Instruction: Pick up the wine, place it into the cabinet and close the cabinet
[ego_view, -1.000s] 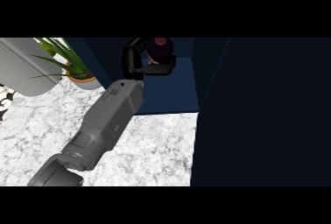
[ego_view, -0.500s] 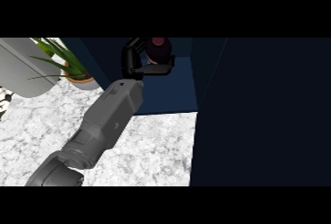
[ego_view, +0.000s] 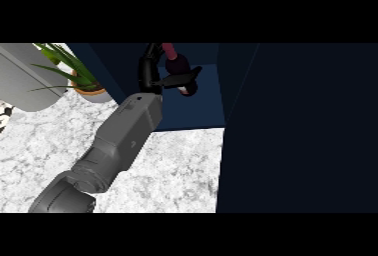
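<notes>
Wine (ego_view: 179, 67) sits inside the open cabinet (ego_view: 199, 107), my left hand (ego_view: 159, 75) opening to let it go.

I see the dark bottle in the blue compartment, its reddish neck pointing toward the top of the view, with my black fingers and thumb opening around its body and hiding part of it. My grey forearm (ego_view: 122, 137) crosses the marble counter (ego_view: 170, 170) and enters the cabinet's mouth. A dark door panel (ego_view: 303, 130) fills the right side of my view. Left of the cabinet stands a potted plant (ego_view: 77, 75) beside a grey object (ego_view: 29, 75). My right hand is out of sight.
</notes>
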